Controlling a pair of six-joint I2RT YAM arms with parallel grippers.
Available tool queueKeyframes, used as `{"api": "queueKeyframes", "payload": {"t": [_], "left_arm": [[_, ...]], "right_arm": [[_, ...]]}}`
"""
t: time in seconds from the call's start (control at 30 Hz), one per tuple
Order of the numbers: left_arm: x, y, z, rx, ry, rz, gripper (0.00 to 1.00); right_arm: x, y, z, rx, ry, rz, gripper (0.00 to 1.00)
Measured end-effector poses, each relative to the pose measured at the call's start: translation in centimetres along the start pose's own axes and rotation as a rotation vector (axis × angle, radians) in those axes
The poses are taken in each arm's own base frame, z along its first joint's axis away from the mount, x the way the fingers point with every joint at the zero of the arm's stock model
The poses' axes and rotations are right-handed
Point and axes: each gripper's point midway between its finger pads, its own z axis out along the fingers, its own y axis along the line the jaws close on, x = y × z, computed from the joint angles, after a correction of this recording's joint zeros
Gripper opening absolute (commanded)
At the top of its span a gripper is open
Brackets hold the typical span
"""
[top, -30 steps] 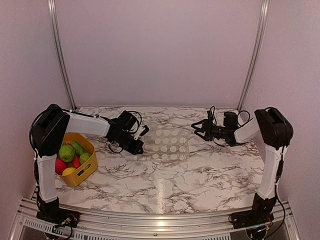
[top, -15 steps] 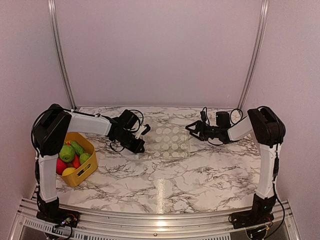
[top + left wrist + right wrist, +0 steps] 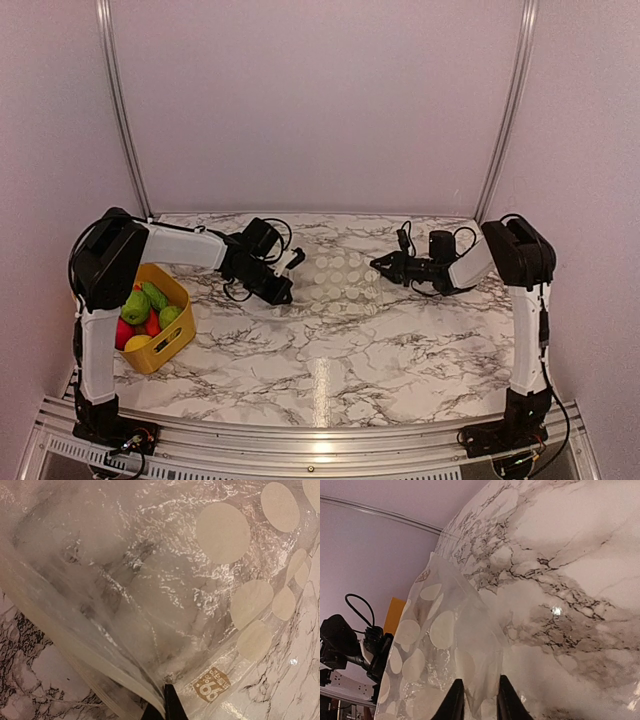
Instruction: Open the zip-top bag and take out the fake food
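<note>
Only one marking found: small tan label on clear plastic of zip-top bag, low in left wrist view, close to bag's edge.
Label sits tilted. Two rounded pale digits on it, reading 99 or 66; which way up cannot be told.
Any finer print on label too small to read.
Top and right wrist views: no readable text.

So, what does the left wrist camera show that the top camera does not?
Only the left wrist view: the left pincer shut on an edge of the zip-top bag, and a small brown label on it. Only the top view: the right pincer at the bag's opposite edge, and the yellow basket holding the fake food. Both: the dotted bag lying on the marble table.
</note>
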Motion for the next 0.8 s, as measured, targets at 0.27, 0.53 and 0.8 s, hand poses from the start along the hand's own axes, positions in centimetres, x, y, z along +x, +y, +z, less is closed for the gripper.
{"api": "queueKeyframes", "payload": {"t": [0.27,0.53,0.8], "left_arm": [[-0.3,1.4,-0.3,-0.053,-0.023,0.004,0.16],[-1.8,3.7,-7.2,-0.155,-0.228,0.001,0.64],[-5.9,-9.0,-8.9,-0.151,-0.48,0.216,0.97]], "right_arm": [[0.5,0.8,-1.5,-0.019,-0.027,0.007,0.0],[0.8,-0.3,-5.8,0.046,-0.128,0.056,0.0],[3.4,2.6,-7.5,0.056,-0.234,0.114,0.0]]}}
